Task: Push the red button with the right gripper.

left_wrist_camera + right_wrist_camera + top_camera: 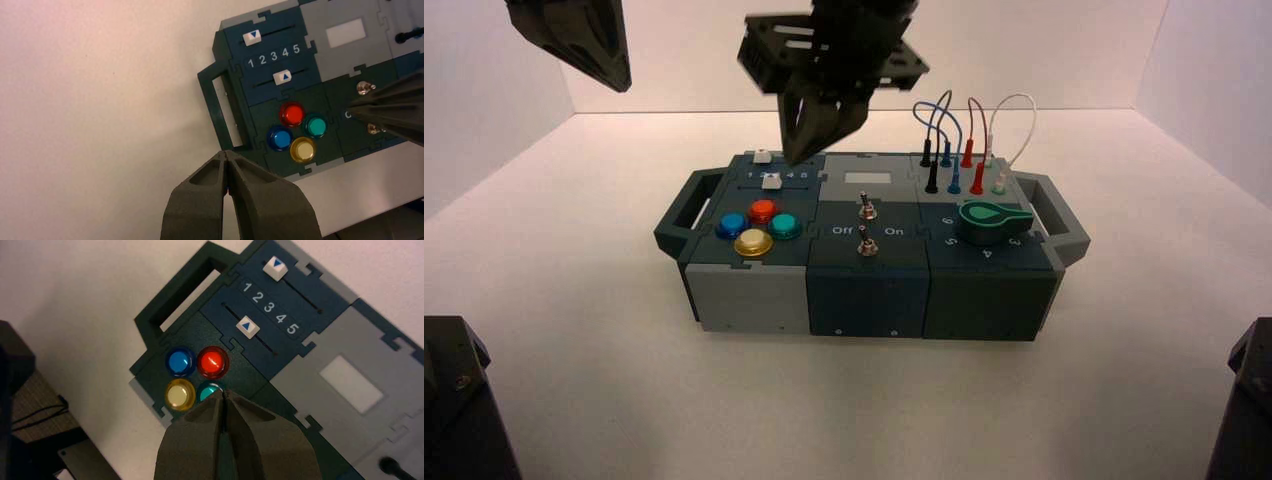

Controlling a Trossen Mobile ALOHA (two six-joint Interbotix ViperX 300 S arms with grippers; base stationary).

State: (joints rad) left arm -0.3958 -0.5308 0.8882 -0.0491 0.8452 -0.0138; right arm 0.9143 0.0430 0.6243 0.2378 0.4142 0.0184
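Right wrist view: red button [213, 362] near the right end effector [224, 393].

My right gripper [224, 392], fingers shut, over box [295, 360], hiding part of green button [209, 390]. Red button [213, 362] uncovered, between green and the lower-numbered end of a slider [247, 327]. Blue [180, 361] nearer the handle [185, 295]; yellow [180, 394] near box edge.

right gripper [796, 148]: black | slotted crossplate | tapered fingers [272, 445]
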